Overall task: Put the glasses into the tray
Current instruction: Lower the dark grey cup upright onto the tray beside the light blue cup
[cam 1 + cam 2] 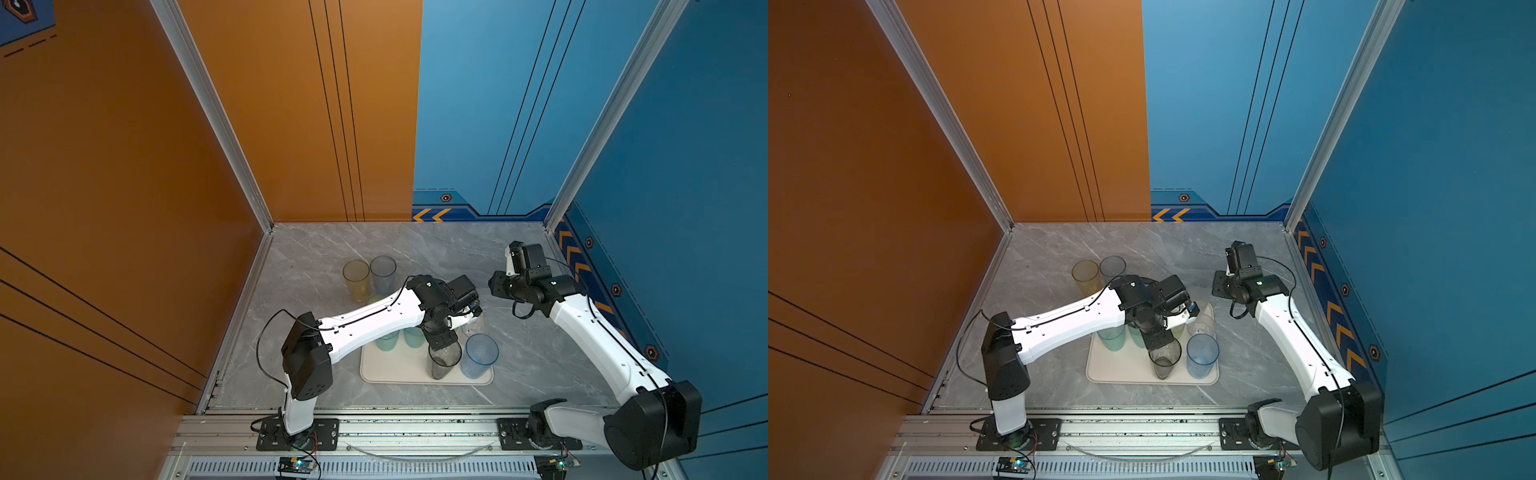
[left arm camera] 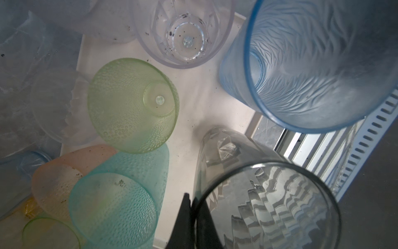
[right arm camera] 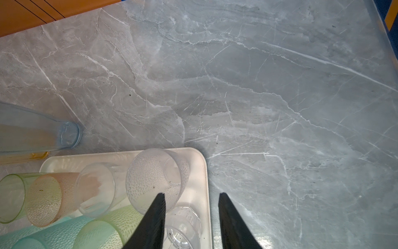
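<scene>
— What is the left gripper (image 2: 193,222) doing?
— It is clamped on the rim of the grey glass (image 1: 444,360), one finger inside and one outside. The glass is upright below it, within the tray (image 1: 390,372) by the near rim. I cannot tell whether its base touches.
— What surrounds that gripper?
— The blue glass (image 1: 480,355) stands just beside the grey glass, in the tray. A teal glass (image 2: 112,204), a green glass (image 2: 131,103) and a pink glass (image 2: 53,187) crowd the gripper's other side, also in the tray.
— And the right gripper (image 3: 191,194)?
— Its jaws are apart and hold nothing. It is above the tray's corner, with a clear glass (image 3: 148,176) below one finger.
— Is anything outside the tray?
— A yellow glass (image 1: 356,279) and a grey-blue glass (image 1: 383,271) stand on the table (image 1: 316,257), well beyond the left gripper.
</scene>
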